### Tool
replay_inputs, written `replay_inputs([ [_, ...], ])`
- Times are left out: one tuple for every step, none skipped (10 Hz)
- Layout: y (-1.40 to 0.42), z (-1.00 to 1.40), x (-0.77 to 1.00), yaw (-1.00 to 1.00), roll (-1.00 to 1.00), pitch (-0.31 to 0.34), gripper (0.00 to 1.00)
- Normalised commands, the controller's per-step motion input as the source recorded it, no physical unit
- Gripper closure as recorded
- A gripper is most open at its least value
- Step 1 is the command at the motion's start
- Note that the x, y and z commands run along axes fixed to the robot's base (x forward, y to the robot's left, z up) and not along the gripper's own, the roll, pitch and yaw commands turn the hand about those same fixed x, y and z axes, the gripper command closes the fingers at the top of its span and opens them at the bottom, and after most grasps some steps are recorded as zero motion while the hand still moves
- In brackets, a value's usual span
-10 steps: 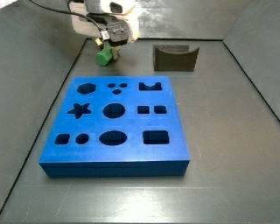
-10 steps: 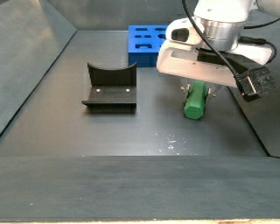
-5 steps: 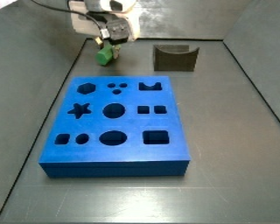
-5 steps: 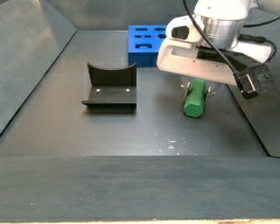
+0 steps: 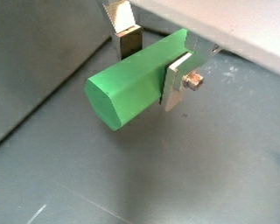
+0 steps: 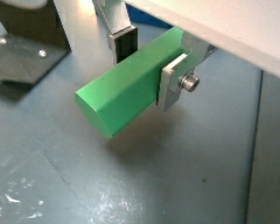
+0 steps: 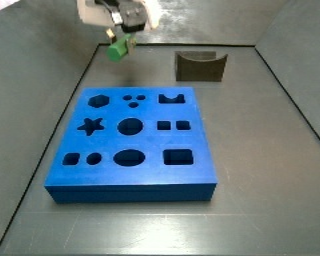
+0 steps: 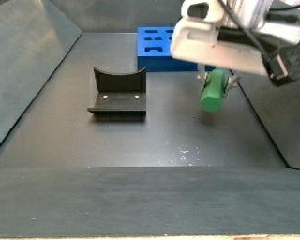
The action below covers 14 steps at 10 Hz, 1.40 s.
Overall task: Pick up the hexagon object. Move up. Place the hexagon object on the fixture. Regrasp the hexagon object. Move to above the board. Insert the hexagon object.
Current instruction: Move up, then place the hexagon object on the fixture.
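Observation:
My gripper (image 7: 120, 40) is shut on the hexagon object (image 7: 119, 47), a bright green peg, and holds it in the air near the far left wall. In a side view the hexagon object (image 8: 214, 90) hangs below the gripper (image 8: 217, 80), clear of the floor. Both wrist views show the silver fingers clamping the hexagon object (image 5: 136, 79) (image 6: 125, 83) across its sides, with the gripper (image 5: 152, 66) (image 6: 149, 66) above the grey floor. The fixture (image 7: 199, 66) (image 8: 116, 94) stands apart and bare. The blue board (image 7: 133, 140) (image 8: 159, 45) lies flat.
Grey walls enclose the floor. The left wall is close to the gripper in a side view (image 7: 69, 80). The fixture's base plate shows at the edge of a wrist view (image 6: 20, 57).
The gripper has risen with the hexagon object, which has come up off the floor. The board and fixture have not moved.

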Motion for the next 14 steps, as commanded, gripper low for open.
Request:
replay_inputs([
  [0.01,0.28,-0.03,-0.03,0.06,0.054,1.00],
  [0.00,1.00,0.00,0.00,0.00,0.000,1.00],
  [0.00,1.00,0.01,0.01,0.01,-0.007,1.00],
  [0.00,1.00,0.00,0.01,0.01,0.019,1.00],
  [0.01,1.00,-0.01,0.00,0.02,0.040,1.00],
  [0.01,1.00,-0.02,0.00,0.03,0.045,1.00],
  [0.01,1.00,-0.02,-0.01,0.05,0.052,1.00],
  [0.02,1.00,-0.02,-0.01,0.06,0.055,1.00],
  [0.02,0.92,-0.02,-0.01,0.07,0.062,1.00],
  [0.03,0.79,-0.02,-0.01,0.08,0.070,1.00],
  [0.03,0.66,-0.02,-0.01,0.09,0.079,1.00],
  [0.03,0.48,-0.01,0.00,0.09,0.089,1.00],
  [0.02,0.30,0.00,0.01,0.09,0.099,1.00],
  [0.02,0.21,0.00,0.01,0.09,0.100,1.00],
])
